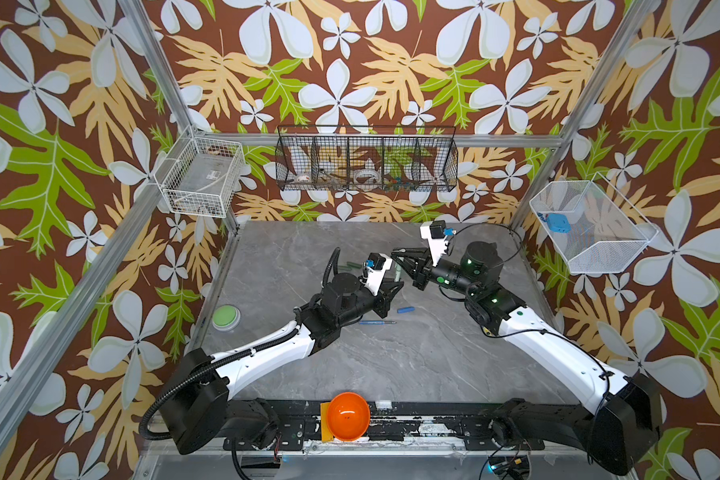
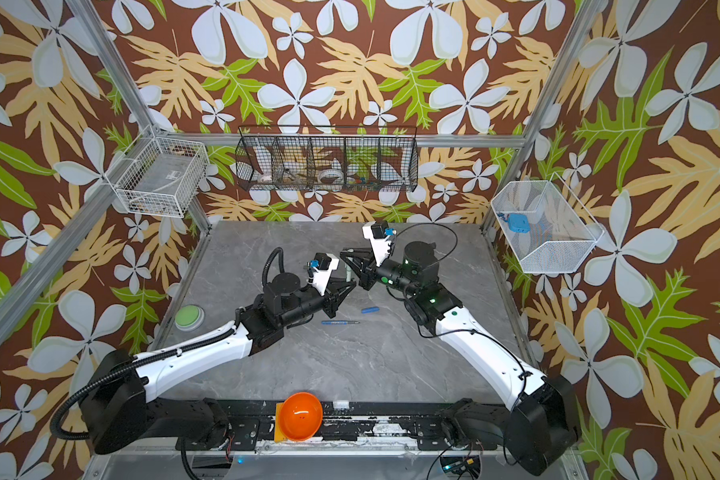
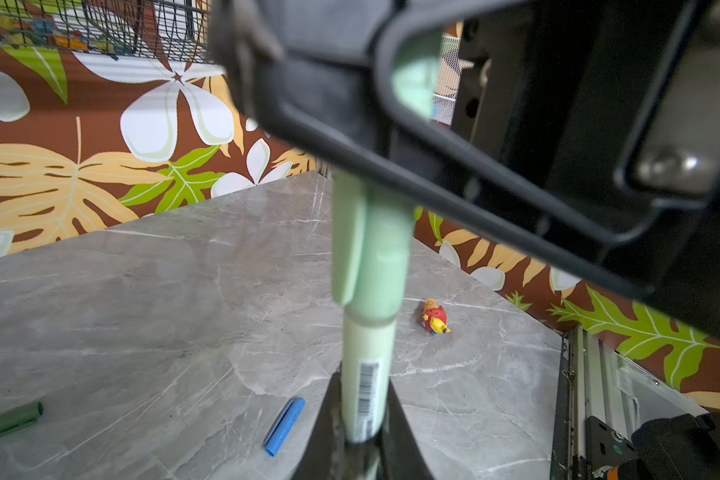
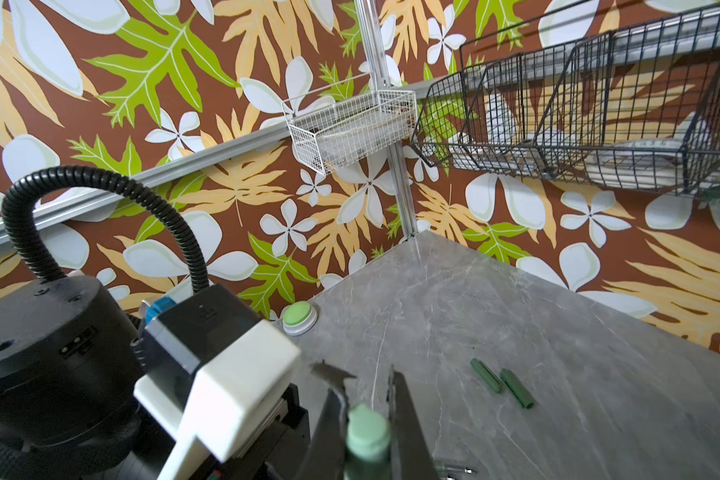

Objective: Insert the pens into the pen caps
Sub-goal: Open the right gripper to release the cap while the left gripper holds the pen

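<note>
- Nearest me, an orange bowl [image 1: 347,415] sits at the front edge of the surface [image 1: 391,365].
- The blue pen [image 1: 377,322] lies flat mid-surface, with the blue cap [image 1: 405,309] just beyond it, the two apart.
- Left gripper [image 1: 395,286] — jaws clamped on the barrel of the pale green pen [image 3: 364,374], held off the surface.
- The pen's end sits inside the pale green cap [image 3: 375,257].
- Right gripper [image 1: 398,258] — jaws closed on that cap from the far side.
- Further back, two dark green caps [image 4: 486,376] lie side by side on the surface.
- A black wire basket [image 1: 366,160] hangs on the back wall.
</note>
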You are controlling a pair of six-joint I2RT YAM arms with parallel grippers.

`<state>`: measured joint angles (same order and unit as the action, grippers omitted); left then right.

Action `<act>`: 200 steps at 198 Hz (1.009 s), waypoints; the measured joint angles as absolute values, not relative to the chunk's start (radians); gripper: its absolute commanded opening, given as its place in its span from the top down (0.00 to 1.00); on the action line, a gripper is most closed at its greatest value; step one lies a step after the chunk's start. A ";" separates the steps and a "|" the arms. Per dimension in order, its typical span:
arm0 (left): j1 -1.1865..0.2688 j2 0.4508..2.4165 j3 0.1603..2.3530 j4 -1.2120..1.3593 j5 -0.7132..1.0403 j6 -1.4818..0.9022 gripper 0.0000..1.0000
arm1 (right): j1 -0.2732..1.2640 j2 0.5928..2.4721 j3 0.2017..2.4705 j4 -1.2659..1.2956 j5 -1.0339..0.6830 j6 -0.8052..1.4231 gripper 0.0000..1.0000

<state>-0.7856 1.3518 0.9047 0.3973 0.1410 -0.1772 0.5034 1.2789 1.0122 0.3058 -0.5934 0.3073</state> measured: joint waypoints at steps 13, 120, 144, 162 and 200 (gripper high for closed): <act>-0.779 1.349 0.926 0.345 0.140 -0.154 1.00 | 0.503 1.288 1.003 0.335 -0.595 0.311 1.00; -0.748 1.370 0.971 0.335 0.251 -0.127 1.00 | 0.482 1.241 0.969 0.413 -0.583 0.385 1.00; -0.754 1.370 0.922 0.434 0.245 -0.133 1.00 | 0.463 1.254 1.001 0.382 -0.636 0.391 1.00; -0.777 1.370 0.891 0.457 0.207 -0.143 1.00 | 0.455 1.267 1.023 0.334 -0.664 0.392 0.84; -0.807 1.408 0.847 0.576 0.192 -0.152 1.00 | 0.442 1.280 1.126 0.165 -0.683 0.357 0.54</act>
<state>-0.8074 1.4078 0.8474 0.5762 0.1925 -0.1516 0.4416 1.2800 1.1263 0.1654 -0.6830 0.3569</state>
